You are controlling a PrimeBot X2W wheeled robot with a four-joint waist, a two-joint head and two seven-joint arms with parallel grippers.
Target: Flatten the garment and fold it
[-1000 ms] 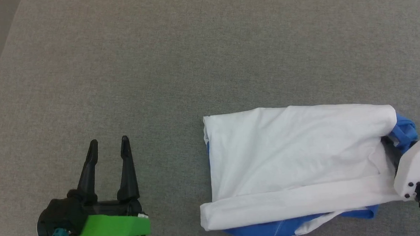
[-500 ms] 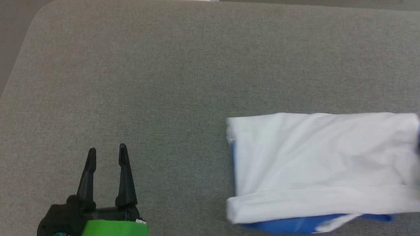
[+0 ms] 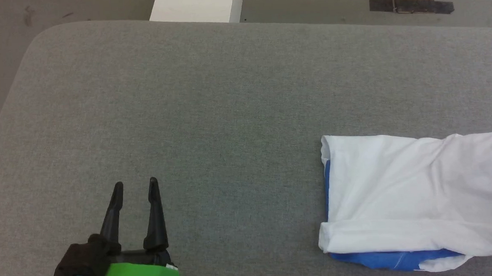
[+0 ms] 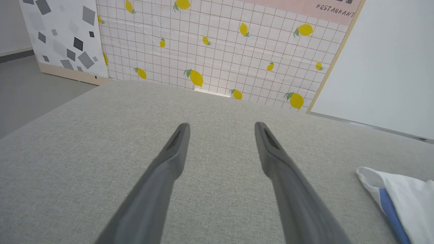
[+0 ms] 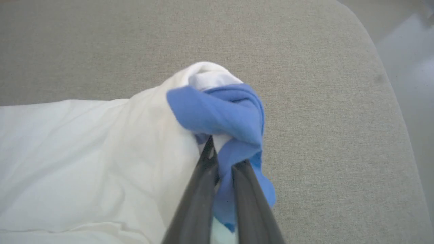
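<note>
step: folding, by my read; garment (image 3: 400,189) lies part-folded at near right of the table (image 3: 227,92) | right gripper (image 5: 223,152) pinches its bunched blue end | left gripper (image 3: 135,182) spread, empty, over the table's near left | next: likely carry that end over the white body, layers aligned

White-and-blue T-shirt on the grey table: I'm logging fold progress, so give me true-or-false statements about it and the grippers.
1. The right gripper is shut on blue cloth of the white-and-blue T-shirt. True.
2. The left gripper holds the T-shirt. False: it is open over the bare grey fabric-covered table, apart from the cloth.
3. The T-shirt lies in a single layer. False: it is folded over, blue showing under white.
4. The T-shirt lies on the robot's right. True.
</note>
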